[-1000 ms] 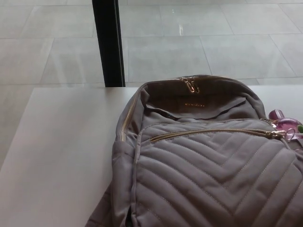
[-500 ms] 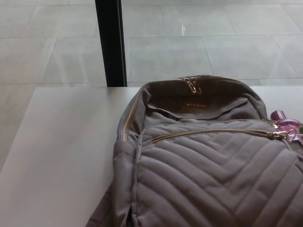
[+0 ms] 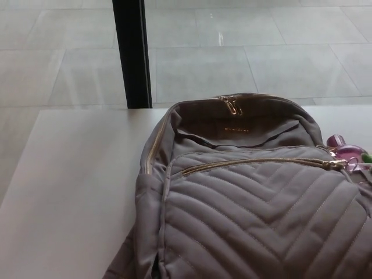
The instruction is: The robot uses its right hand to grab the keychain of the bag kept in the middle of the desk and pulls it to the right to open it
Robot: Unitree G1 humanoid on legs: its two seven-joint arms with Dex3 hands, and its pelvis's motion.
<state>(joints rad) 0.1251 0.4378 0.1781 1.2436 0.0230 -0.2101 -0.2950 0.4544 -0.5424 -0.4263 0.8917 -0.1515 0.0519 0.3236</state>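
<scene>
Nearest, filling the lower right: a grey-taupe quilted backpack [image 3: 256, 215] lying flat on a pale desk [image 3: 70, 197], chevron stitching across the front pocket. Across the top of that pocket, a gold front zipper [image 3: 256, 163] running from left to right, closed along its visible length, with the slider at the right end. Hanging off that right end, at the picture's right edge: a pink and purple keychain [image 3: 349, 152] with a touch of green, resting beside the backpack's right shoulder; finer shape too small to tell. Down the backpack's left flank, a second gold zipper line [image 3: 152, 148]. Farther back, the upper panel with a small gold label, and at the very top two gold pulls [image 3: 231, 104] lying together. Neither robot hand anywhere in the head view, so nothing gripped, nothing touched, and openness of fingers impossible to judge. Beyond the desk edge, a black upright post [image 3: 132, 52], then a grey tiled floor [image 3: 261, 52] with a faint glare spot.
</scene>
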